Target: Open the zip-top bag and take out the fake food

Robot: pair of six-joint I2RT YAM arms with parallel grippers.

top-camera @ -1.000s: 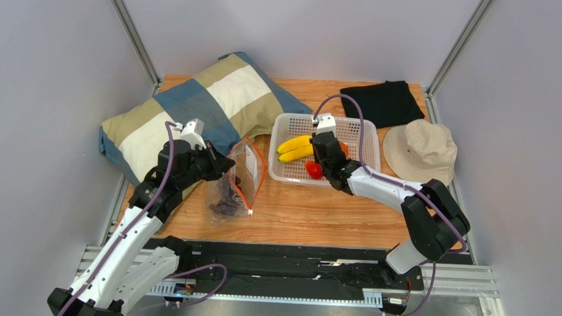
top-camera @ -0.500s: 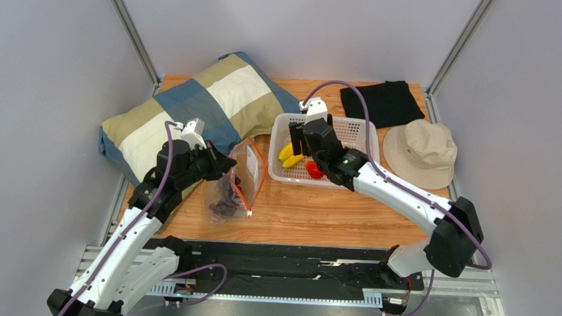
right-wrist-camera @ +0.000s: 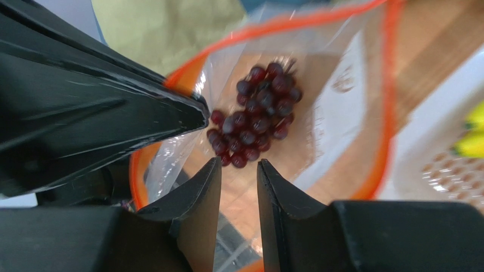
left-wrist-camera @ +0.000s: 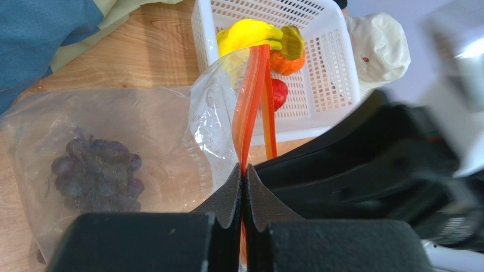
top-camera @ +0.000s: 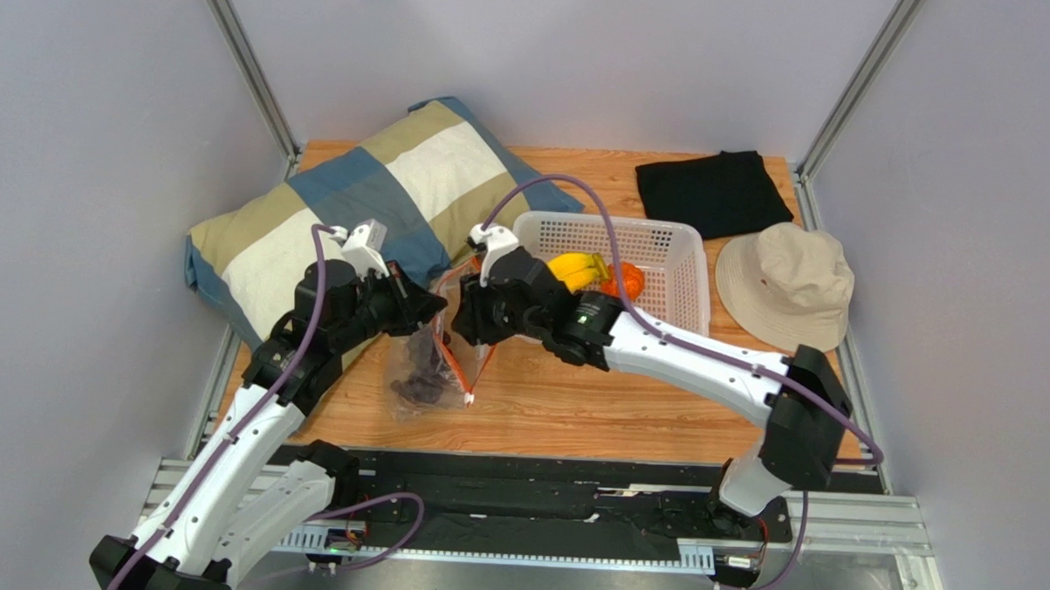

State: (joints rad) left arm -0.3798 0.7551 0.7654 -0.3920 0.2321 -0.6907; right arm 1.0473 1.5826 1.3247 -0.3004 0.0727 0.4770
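The zip-top bag (top-camera: 439, 349) stands on the table with its orange-red zipper strip (left-wrist-camera: 250, 96) spread open. My left gripper (left-wrist-camera: 243, 170) is shut on one side of that strip and holds it up; it also shows in the top view (top-camera: 425, 305). The dark purple grape bunch (right-wrist-camera: 257, 113) lies inside the bag and shows through the plastic in the left wrist view (left-wrist-camera: 96, 170). My right gripper (right-wrist-camera: 238, 164) is open with a narrow gap, empty, just above the open mouth, and shows in the top view (top-camera: 464, 322). The yellow banana bunch (top-camera: 580, 267), the orange fruit (top-camera: 627, 279) and the red fruit (left-wrist-camera: 278, 93) lie in the white basket (top-camera: 677, 228).
A plaid pillow (top-camera: 350, 204) lies at the back left, right behind the bag. A black cloth (top-camera: 715, 190) and a beige hat (top-camera: 783, 281) lie at the back right beside the basket. Grey walls close in both sides.
My right arm has swung left from the basket to the bag's open mouth, with nothing in its jaws. My left gripper has kept its hold on the zipper strip.
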